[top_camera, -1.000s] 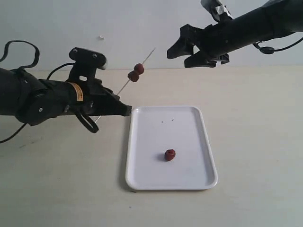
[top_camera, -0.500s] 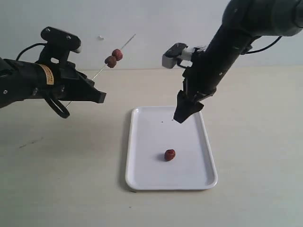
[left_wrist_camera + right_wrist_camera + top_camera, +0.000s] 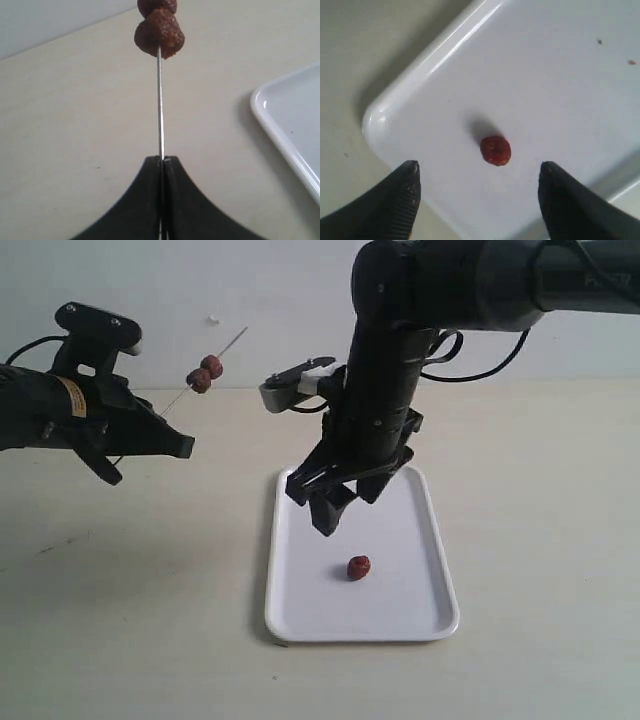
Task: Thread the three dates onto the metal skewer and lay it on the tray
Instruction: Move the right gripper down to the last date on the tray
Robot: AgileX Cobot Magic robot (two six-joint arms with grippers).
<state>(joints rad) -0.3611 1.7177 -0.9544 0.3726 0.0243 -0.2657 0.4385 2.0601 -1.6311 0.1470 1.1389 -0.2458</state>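
Your left gripper [image 3: 183,447] is clamping the thin grey metal skewer [image 3: 232,342], which is carrying two wrinkled reddish-brown dates [image 3: 205,373], left of the white rectangular tray [image 3: 400,530]. Your right gripper [image 3: 345,508] is hanging, jaws apart, above the third date [image 3: 359,567] lying on the tray.

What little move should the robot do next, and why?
Probably lower the open right pincer straight down around the last date. It hangs above that date, which lies loose on the tray, while the shut left pincer holds the skewer with two dates already threaded.
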